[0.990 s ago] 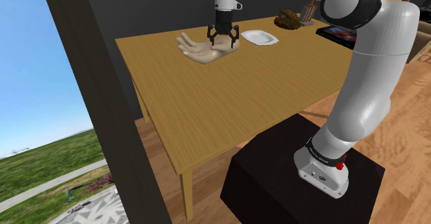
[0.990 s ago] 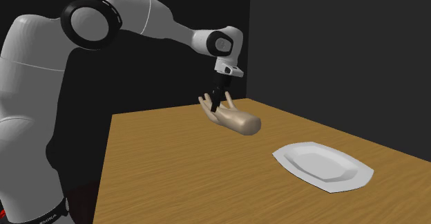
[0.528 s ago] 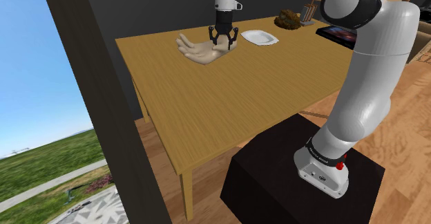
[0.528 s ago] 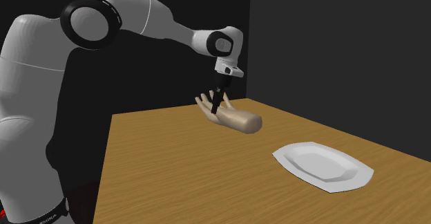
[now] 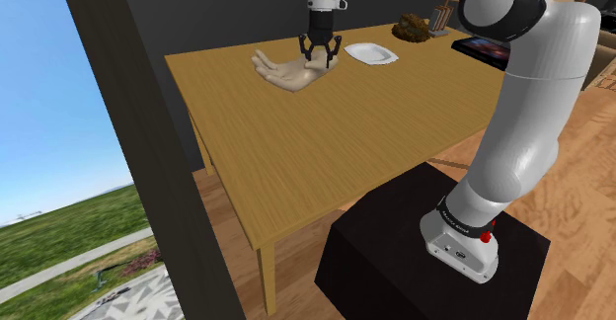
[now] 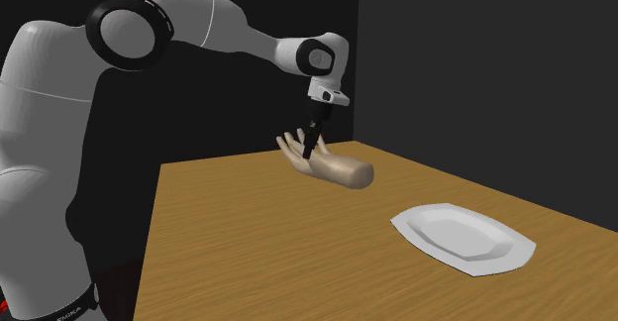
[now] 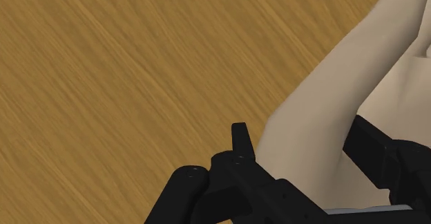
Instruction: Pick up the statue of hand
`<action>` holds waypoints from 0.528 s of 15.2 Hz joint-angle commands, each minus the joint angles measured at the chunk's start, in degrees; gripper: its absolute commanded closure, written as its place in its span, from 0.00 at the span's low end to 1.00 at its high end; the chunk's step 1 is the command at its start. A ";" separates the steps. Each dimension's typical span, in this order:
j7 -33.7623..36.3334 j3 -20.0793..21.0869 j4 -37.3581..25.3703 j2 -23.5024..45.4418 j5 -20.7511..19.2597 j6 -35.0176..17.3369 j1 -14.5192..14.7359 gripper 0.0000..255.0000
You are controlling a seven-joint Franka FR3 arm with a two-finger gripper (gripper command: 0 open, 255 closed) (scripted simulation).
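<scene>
The wooden surface (image 5: 346,130) is the biggest thing. It is long and light brown, and it runs away from the black stand (image 5: 395,239) in the shoulder view. The white arm (image 5: 523,91) rises from this stand and reaches over to the far part of the surface.

The statue of hand (image 5: 286,71) is there, pale beige, with the palm turned up. Its long axis lies almost flat along the surface. In the shoulder view its fingers point to that view's left and the cut wrist end points to the right, toward a white plate (image 5: 370,53) that is near but apart from it. In the second exterior view the statue of hand (image 6: 342,172) has its fingers up and to the left, a little raised, and its rounded wrist end is lower on the right. I cannot tell if it touches the surface (image 6: 277,250) or is just above it.

The black end effector (image 5: 320,59) comes down from above onto the part between fingers and wrist end. In the wrist view the end effector (image 7: 304,153) is closed narrow around the pale body (image 7: 324,98), one finger on each side and pressing it.
</scene>
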State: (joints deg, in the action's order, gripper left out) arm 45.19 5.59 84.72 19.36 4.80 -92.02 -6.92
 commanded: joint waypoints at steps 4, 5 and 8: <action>0.36 0.08 -4.08 0.16 0.00 3.92 0.06 1.00; 0.43 0.08 -4.92 0.21 -0.01 4.71 0.07 1.00; 0.67 0.11 -7.60 0.46 -0.02 7.13 0.08 1.00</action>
State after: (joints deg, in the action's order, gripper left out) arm 45.66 5.62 78.38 19.66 4.75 -85.84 -6.94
